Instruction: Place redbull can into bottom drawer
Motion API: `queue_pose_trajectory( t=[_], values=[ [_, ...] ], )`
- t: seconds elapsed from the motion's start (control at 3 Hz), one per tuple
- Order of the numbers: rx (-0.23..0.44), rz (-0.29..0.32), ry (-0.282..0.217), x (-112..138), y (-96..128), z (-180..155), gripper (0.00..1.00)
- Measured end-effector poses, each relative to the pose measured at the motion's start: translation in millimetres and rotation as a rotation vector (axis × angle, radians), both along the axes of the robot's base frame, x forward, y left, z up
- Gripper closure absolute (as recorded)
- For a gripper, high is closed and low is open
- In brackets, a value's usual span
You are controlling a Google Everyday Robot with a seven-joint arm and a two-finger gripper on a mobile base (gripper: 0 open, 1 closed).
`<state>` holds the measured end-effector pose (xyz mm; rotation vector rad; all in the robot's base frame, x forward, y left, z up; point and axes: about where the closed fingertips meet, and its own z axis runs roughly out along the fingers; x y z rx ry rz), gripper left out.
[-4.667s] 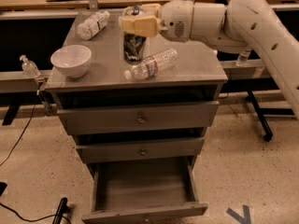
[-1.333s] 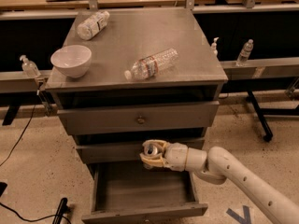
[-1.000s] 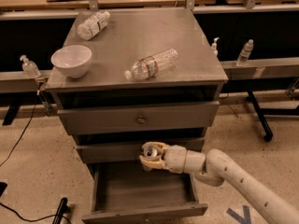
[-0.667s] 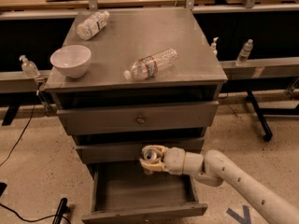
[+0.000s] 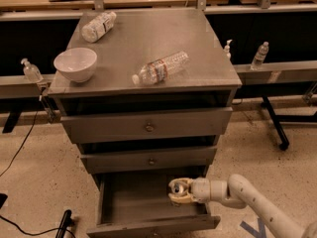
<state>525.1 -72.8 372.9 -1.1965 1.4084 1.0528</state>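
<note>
The bottom drawer (image 5: 148,228) of the grey cabinet is pulled open, and its inside is bare grey metal. My gripper (image 5: 179,192) reaches in from the right and sits low over the drawer's right part, near the front. Its cream fingers (image 5: 181,199) are closed around the redbull can (image 5: 177,186). Only the can's round silver top shows; the rest of it is hidden by the fingers. My white arm (image 5: 247,197) runs off to the lower right.
On the cabinet top lie a water bottle (image 5: 159,68) and a second one (image 5: 98,26) at the back left, beside a white bowl (image 5: 75,63). The two upper drawers (image 5: 148,127) are shut. Small bottles (image 5: 260,55) stand on the side rails. A cable (image 5: 29,133) crosses the floor.
My gripper with the can has moved down and to the right, from above the cabinet top to lower inside the open bottom drawer.
</note>
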Motion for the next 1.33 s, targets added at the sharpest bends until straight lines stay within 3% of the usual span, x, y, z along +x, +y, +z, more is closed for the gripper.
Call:
queue_pose_trajectory(
  t=[0.33, 0.67, 1.33],
  values=[
    [-0.008, 0.017, 0.006, 0, -16, -39, 1.00],
    [-0.038, -0.012, -0.019, 11, -21, -67, 1.00],
    [-0.039, -0.083, 0.038, 33, -18, -127, 1.00]
  ],
)
